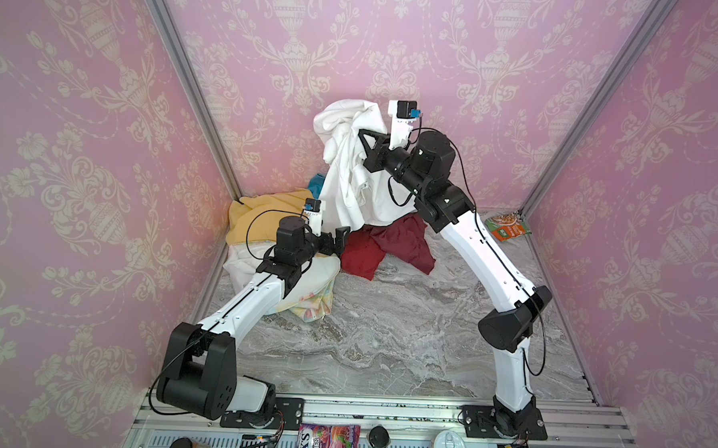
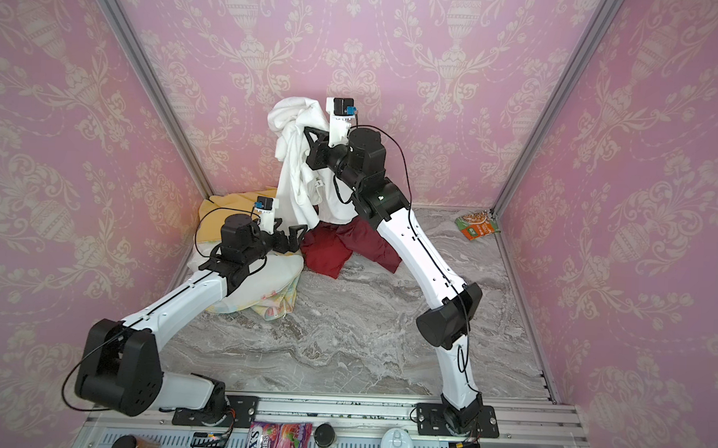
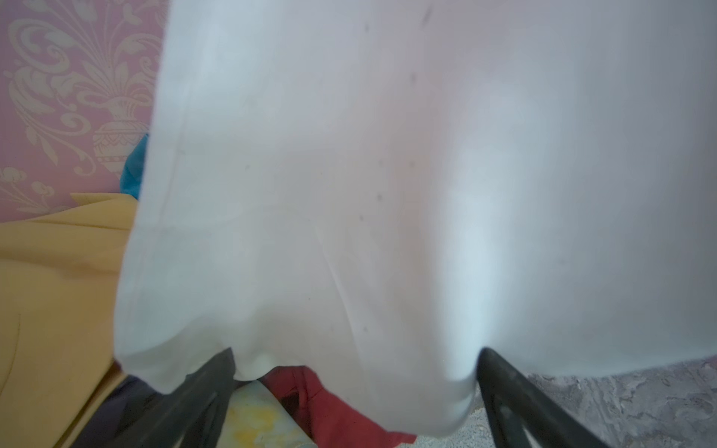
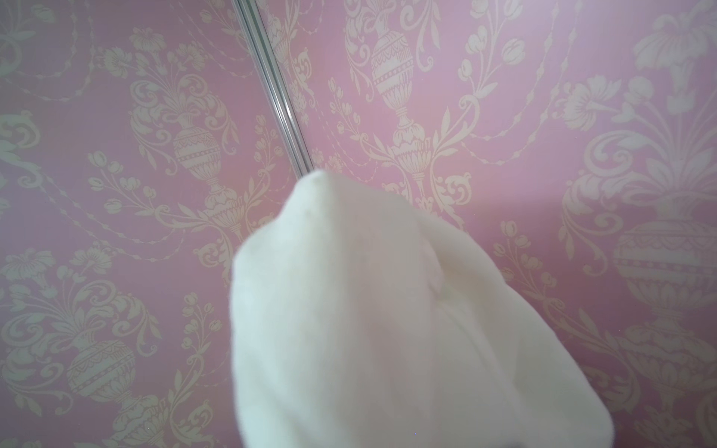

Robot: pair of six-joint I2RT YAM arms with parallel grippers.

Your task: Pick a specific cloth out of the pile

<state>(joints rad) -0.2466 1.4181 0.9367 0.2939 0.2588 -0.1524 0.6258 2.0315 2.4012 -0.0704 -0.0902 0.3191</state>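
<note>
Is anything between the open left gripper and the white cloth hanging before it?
Nothing visible. The left gripper has its open jaws at the lower hem of the white cloth, which the right gripper holds up. The maroon cloth lies below, not between.

Robot test booth: wallpapered panels [image 1: 82, 138], aluminium frame [image 1: 180, 59], marble tabletop [image 1: 385, 338].
</note>
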